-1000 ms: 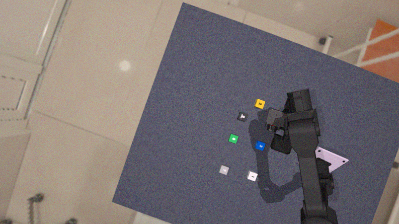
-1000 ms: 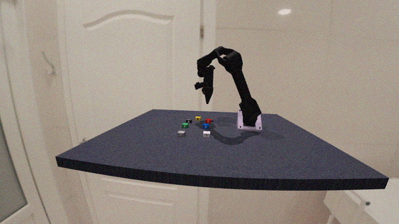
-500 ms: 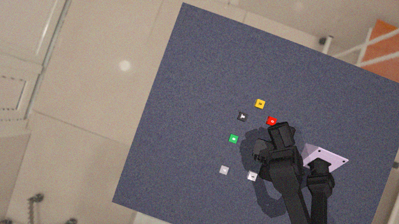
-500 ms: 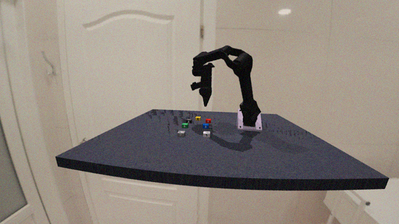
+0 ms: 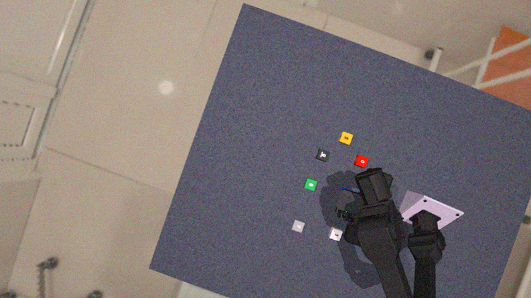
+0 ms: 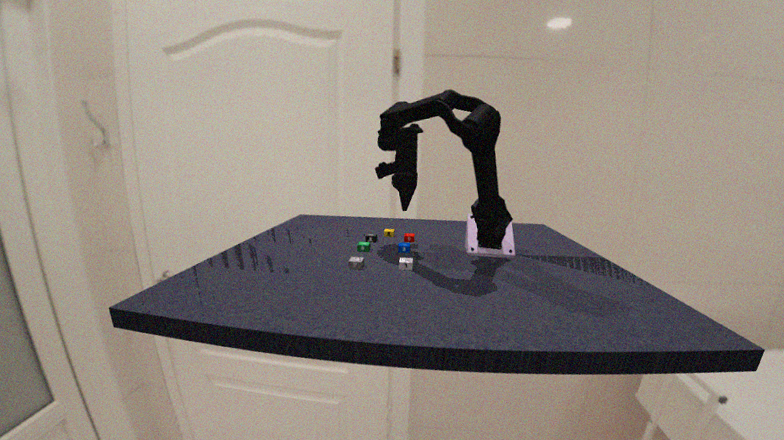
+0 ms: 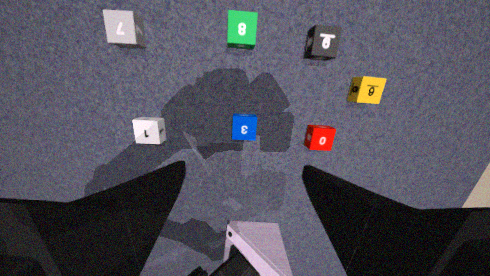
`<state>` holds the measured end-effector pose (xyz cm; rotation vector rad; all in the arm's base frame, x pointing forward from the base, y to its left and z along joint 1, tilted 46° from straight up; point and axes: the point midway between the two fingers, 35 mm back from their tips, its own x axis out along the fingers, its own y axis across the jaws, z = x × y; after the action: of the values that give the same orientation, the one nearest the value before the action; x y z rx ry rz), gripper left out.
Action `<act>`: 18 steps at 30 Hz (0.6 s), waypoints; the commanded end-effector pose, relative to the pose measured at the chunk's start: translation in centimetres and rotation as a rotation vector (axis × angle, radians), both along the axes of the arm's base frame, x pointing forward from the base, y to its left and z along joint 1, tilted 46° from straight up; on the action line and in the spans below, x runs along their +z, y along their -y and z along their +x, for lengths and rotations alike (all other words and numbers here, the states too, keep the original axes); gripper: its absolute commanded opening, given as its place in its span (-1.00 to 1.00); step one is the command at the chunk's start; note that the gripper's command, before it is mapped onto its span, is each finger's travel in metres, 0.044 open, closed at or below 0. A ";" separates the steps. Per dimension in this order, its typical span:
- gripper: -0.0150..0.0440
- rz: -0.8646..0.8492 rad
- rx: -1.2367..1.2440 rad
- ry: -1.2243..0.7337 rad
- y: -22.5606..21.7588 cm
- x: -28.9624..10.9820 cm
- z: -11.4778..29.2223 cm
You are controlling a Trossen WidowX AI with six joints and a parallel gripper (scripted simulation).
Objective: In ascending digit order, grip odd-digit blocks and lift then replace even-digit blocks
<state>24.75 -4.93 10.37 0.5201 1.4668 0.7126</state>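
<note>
Gripper: my gripper (image 7: 245, 169) hangs high above the table with its fingers spread wide and nothing between them. In the wrist view the two dark fingertips frame the lower edge of the picture.
Arm base: a pale lilac base plate (image 5: 454, 213) holds the arm's foot; a corner of it also shows at the bottom of the wrist view.
Blue block: the blue block (image 7: 244, 127), showing 3, lies straight ahead between the fingertips in the wrist view, inside the arm's shadow. From the top view I see only a sliver of it beside the wrist.
Red block: the red block (image 7: 320, 137), showing 0, sits just right of the blue one in the wrist view, apart from it.
White block: the white block (image 7: 148, 130), showing 1, sits to the left of the blue one.
Yellow block: the yellow block (image 7: 368, 90) lies beyond the red one; I cannot tell whether its underlined digit is 6 or 9.
Black block: the black block (image 7: 322, 42) is farther still, its underlined digit equally unclear to me.
Green block: the green block (image 7: 242, 29), showing 8, stands beyond the blue one.
Grey block: the grey block (image 7: 121, 27), showing 7, is at the far left.
Table: the dark blue table (image 6: 330, 338) carries all seven blocks, none touching another.
</note>
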 end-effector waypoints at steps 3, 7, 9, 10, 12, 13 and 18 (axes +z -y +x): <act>0.86 0.005 -0.006 0.000 -0.1 0.1 0.0; 0.86 0.001 -0.011 0.003 -0.6 0.7 0.0; 0.86 -0.010 -0.024 0.013 -2.1 2.5 -0.3; 0.86 -0.015 -0.031 0.019 -3.0 3.5 -0.5; 0.86 -0.020 -0.045 0.031 -4.8 5.3 -1.2; 0.86 -0.021 -0.051 0.038 -5.7 6.2 -1.7; 0.86 -0.015 -0.071 0.061 -8.6 8.9 -3.6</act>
<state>22.14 2.40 18.24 0.5124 1.3995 0.6626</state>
